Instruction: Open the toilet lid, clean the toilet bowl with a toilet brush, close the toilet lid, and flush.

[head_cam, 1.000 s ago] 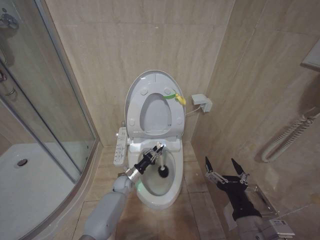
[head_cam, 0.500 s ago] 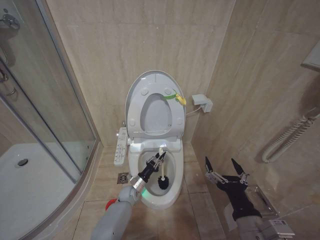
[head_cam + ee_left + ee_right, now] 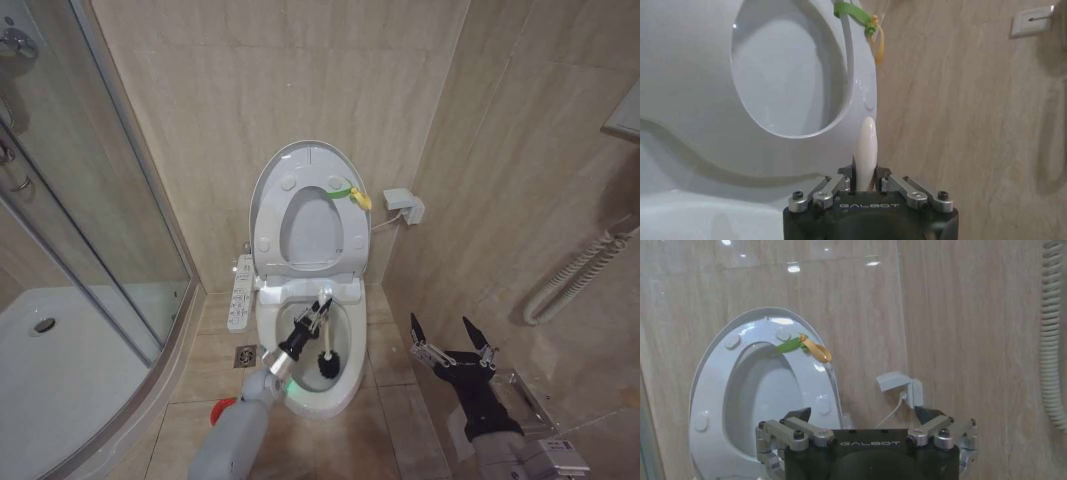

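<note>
A: What is the left gripper (image 3: 316,319) doing?
B: Its fingers are clamping the toilet brush (image 3: 325,338) handle; the head is sitting below them in the toilet bowl (image 3: 345,385).
A: And the right gripper (image 3: 449,333)?
B: Hovering beside the bowl, fingers spread.

You see a glossy white plastic oval toilet lid (image 3: 308,205) raised over a smooth, shiny white ceramic toilet bowl (image 3: 345,385). The thin white toilet brush (image 3: 326,340) handle looks like smooth plastic, its head dark and bristly. Polished beige stone-look wall tiles (image 3: 250,80) reflect the light.

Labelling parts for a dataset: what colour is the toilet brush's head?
Black, on a white handle; the toilet brush shows best in the head view.
</note>
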You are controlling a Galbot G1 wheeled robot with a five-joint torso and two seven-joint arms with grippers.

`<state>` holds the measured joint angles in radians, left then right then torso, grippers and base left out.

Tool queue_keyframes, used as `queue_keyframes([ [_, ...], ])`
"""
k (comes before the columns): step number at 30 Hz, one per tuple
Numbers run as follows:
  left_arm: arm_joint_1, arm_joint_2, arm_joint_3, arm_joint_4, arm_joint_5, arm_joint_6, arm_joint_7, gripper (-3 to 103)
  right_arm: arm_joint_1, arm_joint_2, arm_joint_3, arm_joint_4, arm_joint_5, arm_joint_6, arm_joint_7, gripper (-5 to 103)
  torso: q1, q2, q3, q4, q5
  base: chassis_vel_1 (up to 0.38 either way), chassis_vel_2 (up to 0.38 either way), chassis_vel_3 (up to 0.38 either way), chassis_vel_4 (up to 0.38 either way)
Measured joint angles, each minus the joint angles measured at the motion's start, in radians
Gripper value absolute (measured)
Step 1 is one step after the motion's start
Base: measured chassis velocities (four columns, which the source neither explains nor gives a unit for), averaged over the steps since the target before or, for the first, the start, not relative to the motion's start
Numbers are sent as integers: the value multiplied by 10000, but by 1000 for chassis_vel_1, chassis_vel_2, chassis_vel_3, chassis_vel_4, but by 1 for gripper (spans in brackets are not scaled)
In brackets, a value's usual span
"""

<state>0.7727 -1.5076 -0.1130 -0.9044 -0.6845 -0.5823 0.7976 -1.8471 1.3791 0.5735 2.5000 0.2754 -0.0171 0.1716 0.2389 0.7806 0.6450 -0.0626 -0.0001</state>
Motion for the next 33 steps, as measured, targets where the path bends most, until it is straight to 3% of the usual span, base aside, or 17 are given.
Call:
queue_keyframes([
  [13,-261,52,-241,-979,106,-2,-253,20,0,0,0,1,0,0,0,100,2,-3,4,-7,1,0,0,0,0],
  [24,130,26,-581,-164,496,-329,448,20,0,0,0,0,0,0,0,100,1,-2,1,-2,0,0,0,0,0],
  [33,-245,106,-734,-1009,228,-244,100,20,0,0,0,0,0,0,0,100,2,-2,2,-6,2,0,0,0,0],
])
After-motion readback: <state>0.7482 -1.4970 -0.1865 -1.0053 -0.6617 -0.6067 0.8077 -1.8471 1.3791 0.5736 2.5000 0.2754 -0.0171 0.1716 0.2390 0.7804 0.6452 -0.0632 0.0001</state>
